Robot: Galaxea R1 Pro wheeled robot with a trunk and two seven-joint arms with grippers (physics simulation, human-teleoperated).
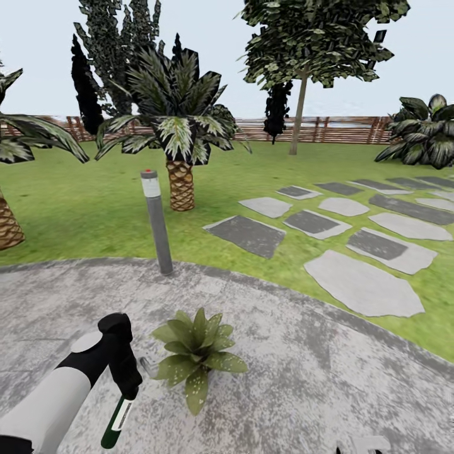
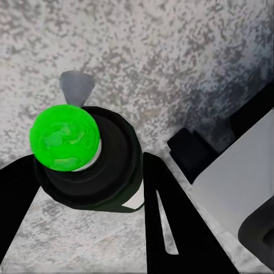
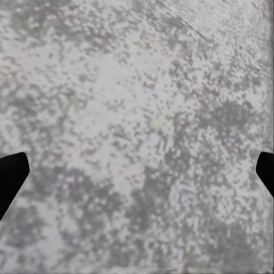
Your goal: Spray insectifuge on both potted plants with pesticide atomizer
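My left gripper [image 1: 128, 383] is shut on the pesticide atomizer [image 1: 117, 417], a dark green bottle with a pale label hanging tilted below the fingers. Its grey spray head [image 1: 146, 366] points toward a potted plant [image 1: 197, 355], a low rosette of speckled green leaves just right of it on the grey paved patio [image 1: 315, 384]; the leaves hide its pot. From the left wrist, the atomizer [image 2: 85, 165] shows a bright green cap and grey nozzle [image 2: 76, 87] between the black fingers of the left gripper [image 2: 91, 188]. My right gripper [image 3: 137, 171] is open over bare paving.
A grey bollard lamp [image 1: 156, 221] stands at the patio's far rim, behind the plant. A palm [image 1: 180, 183] grows on the lawn beyond it. Flat stepping stones [image 1: 362, 284] lead off to the right toward the brown slat fence [image 1: 328, 129].
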